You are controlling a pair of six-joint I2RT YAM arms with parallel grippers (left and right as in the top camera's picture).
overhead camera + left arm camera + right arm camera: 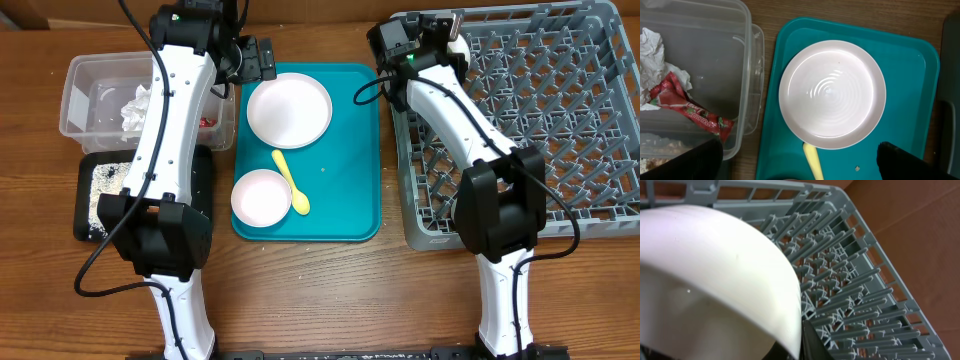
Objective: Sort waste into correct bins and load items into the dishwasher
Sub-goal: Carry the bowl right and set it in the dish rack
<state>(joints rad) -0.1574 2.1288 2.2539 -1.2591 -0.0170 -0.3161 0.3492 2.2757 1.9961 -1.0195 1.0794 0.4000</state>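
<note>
My right gripper (pixel 443 45) is shut on the rim of a white bowl (pixel 715 280), holding it tilted over the back left corner of the grey dish rack (pixel 560 120); the rack's pegs (pixel 850 295) show behind it. My left gripper (pixel 262 58) is open and empty above the back of the teal tray, its fingers high over the tray's back left corner. The white plate (pixel 289 108) (pixel 832 94), a second white bowl (pixel 262 196) and the yellow spoon (pixel 291 182) (pixel 813 160) lie on the teal tray. The cup is out of view.
The clear tub (pixel 80 100) (pixel 747 60) holds the crumpled napkin (pixel 137 105) (pixel 652 50) and red wrapper (pixel 690 110). The black tray (pixel 90 215) in front of it holds white rice grains. A crumb (pixel 858 168) lies on the teal tray (pixel 350 210). The left arm crosses the tub and black tray.
</note>
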